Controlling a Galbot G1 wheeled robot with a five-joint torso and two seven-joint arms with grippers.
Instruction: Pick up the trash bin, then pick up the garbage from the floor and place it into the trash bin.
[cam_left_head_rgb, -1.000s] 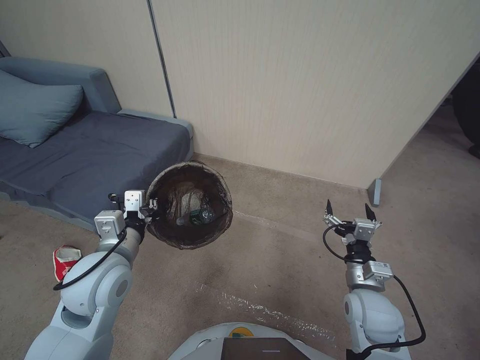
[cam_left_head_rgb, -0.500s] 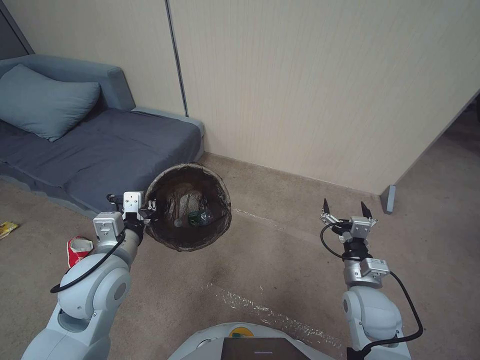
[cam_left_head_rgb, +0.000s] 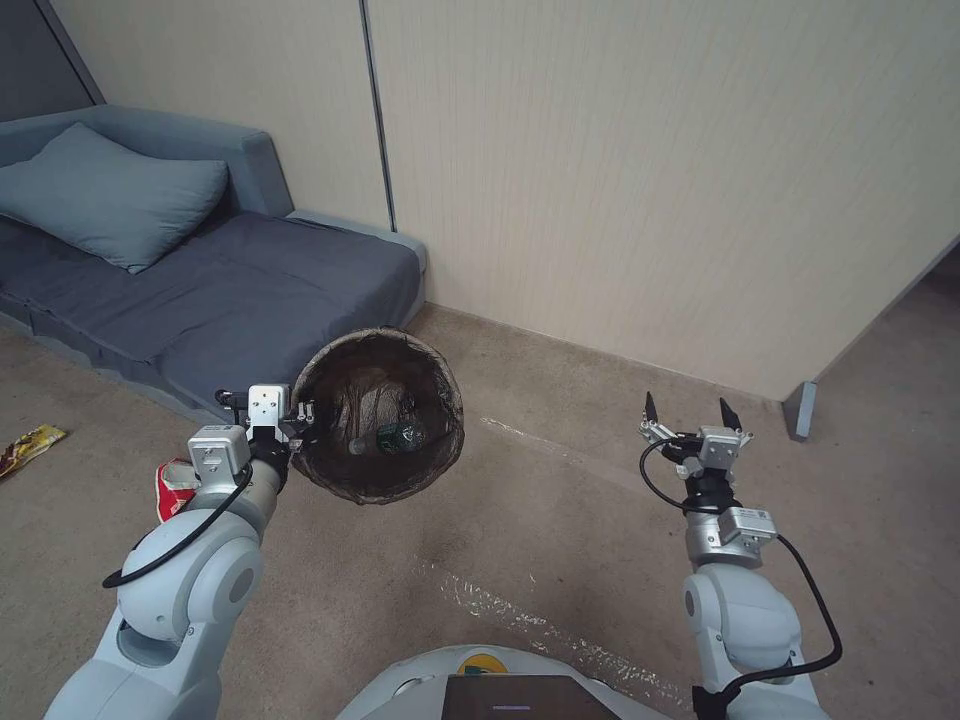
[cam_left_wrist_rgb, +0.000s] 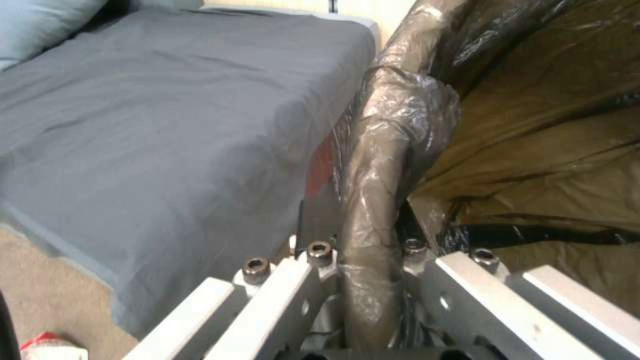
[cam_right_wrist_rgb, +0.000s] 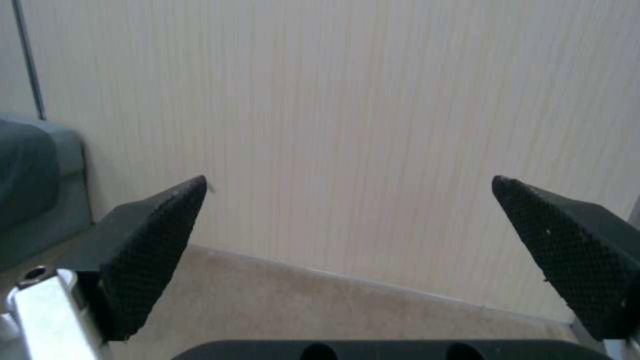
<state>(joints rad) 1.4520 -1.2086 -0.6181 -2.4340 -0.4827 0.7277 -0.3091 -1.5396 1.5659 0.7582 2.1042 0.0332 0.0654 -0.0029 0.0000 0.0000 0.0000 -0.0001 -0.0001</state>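
Note:
My left gripper (cam_left_head_rgb: 300, 413) is shut on the rim of the trash bin (cam_left_head_rgb: 440, 385), holding it off the floor with its mouth tilted toward me. In the left wrist view the bagged rim of the trash bin (cam_left_wrist_rgb: 373, 190) runs between the jaws of the left gripper (cam_left_wrist_rgb: 363, 265). A green-labelled bottle (cam_left_head_rgb: 392, 437) lies inside the dark bag. On the carpet by my left arm lies a red wrapper (cam_left_head_rgb: 172, 483), and a yellow-brown wrapper (cam_left_head_rgb: 30, 446) rests at the far left. My right gripper (cam_left_head_rgb: 685, 407) hangs open and empty over bare carpet, its fingertips (cam_right_wrist_rgb: 160, 240) spread wide.
A grey-blue sofa (cam_left_head_rgb: 230, 290) with a cushion (cam_left_head_rgb: 110, 195) stands at the left against a beige wall panel (cam_left_head_rgb: 650, 180). The panel ends in a metal foot (cam_left_head_rgb: 800, 410) at the right, with open floor beyond. Scuffed carpet (cam_left_head_rgb: 540, 560) stretches in front of me.
The whole scene has slid rightward in the head view as the camera turned left. The yellow-brown wrapper came into view. Both arms keep their pose, the bin still held.

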